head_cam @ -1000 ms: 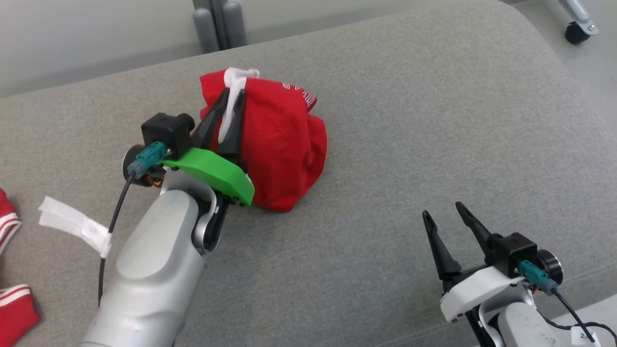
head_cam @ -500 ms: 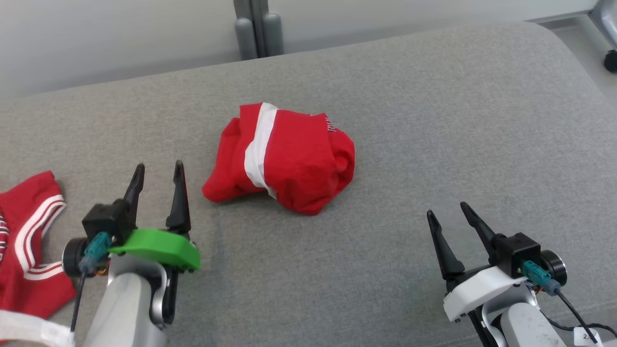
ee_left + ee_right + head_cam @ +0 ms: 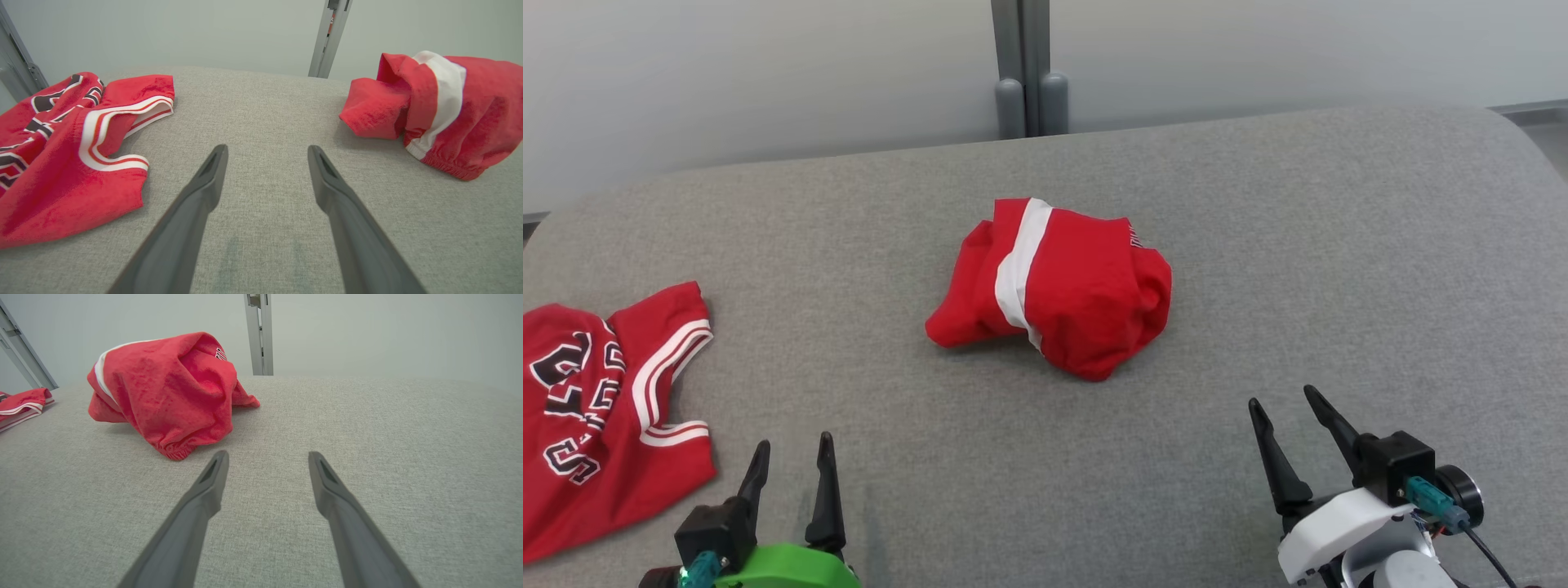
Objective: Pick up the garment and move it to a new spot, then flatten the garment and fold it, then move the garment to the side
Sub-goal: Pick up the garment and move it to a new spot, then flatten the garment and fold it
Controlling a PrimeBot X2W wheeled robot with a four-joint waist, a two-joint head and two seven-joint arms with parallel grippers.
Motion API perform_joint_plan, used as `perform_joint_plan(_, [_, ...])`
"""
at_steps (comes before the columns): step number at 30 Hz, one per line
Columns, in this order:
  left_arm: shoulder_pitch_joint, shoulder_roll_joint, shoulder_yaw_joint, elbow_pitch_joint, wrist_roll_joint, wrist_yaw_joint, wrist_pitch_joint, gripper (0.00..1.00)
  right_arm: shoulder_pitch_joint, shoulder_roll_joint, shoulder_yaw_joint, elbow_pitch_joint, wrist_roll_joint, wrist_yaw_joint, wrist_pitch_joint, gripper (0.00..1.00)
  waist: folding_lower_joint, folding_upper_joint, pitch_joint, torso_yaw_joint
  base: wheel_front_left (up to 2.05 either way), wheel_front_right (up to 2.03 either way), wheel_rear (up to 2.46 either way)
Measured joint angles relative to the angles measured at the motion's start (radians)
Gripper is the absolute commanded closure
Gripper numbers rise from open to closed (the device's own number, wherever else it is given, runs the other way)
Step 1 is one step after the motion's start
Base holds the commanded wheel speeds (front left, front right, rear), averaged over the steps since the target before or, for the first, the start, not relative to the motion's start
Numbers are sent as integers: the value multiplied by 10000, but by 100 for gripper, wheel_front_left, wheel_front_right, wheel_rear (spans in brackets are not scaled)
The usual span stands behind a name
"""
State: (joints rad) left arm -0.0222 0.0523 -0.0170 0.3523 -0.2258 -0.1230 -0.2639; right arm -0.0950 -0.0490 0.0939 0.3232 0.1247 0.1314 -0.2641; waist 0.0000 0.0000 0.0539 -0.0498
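While the garment is lying bunched at mid-cushion, both pincers are hanging released and empty.
Relocation is looking done; flattening, folding and side placement are waiting. The left gripper and right gripper are sitting near it, open grey cushion stretching rightward, a second jersey crowding the left edge.

Garment: crumpled, so its underside is hidden from me; the print at its upper right is too small to read; my left wrist view crops it at the right edge.
Jersey: cropped by the left edge; I can't read its creased lettering whole.
Left gripper: body runs off the bottom left.
Right gripper: arm cut at the lower right edge.
Post: top cut off.
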Motion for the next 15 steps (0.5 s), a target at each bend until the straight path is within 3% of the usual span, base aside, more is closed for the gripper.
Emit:
perform_joint_plan(8, [213,-17,-347,-98,-217,-21,-2,0,32,-2,142,109,-77,0,0,0,0,0,83,264,0,0,0])
perform_joint_plan(15, [-175,-23,-861,-88,-589,-38,0,0,-631,-15,1271,305,-324,0,0,0,0,0,461,543,0,0,0])
